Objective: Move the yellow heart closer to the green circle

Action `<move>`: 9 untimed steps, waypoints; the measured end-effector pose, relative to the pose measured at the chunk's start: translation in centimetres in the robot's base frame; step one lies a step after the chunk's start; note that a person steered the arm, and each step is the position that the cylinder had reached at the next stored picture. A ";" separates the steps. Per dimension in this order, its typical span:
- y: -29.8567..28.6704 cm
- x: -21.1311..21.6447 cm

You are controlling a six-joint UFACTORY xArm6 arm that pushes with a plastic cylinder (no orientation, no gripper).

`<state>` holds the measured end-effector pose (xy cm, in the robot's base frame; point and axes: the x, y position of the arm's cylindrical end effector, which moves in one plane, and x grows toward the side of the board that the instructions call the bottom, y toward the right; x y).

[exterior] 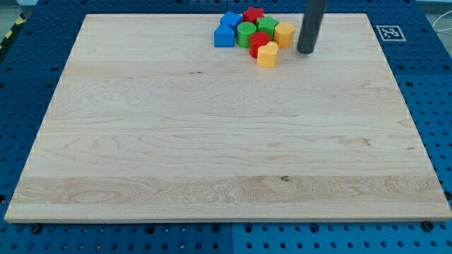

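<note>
The yellow heart (268, 55) lies at the view's top centre, at the lower right edge of a tight cluster of blocks. The green circle (246, 33) sits in the middle of that cluster, up and to the left of the heart, with a red block (258, 42) between them. My tip (306, 51) rests on the board just right of the heart, with a small gap between them. The dark rod rises from it out of the view's top.
The cluster also holds two blue blocks (224, 36) (230, 20), a red block (253, 14) at its top, a second green block (267, 27) and a yellow-orange block (284, 34). A fiducial marker (389, 32) sits at the board's top right corner.
</note>
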<state>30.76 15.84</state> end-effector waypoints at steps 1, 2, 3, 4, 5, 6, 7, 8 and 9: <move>-0.7 3.8; -2.2 5.6; -3.6 3.7; -7.5 4.2; -9.3 4.1; -9.3 3.2; -9.5 2.2; -10.5 0.9; -11.0 1.6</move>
<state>32.40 4.89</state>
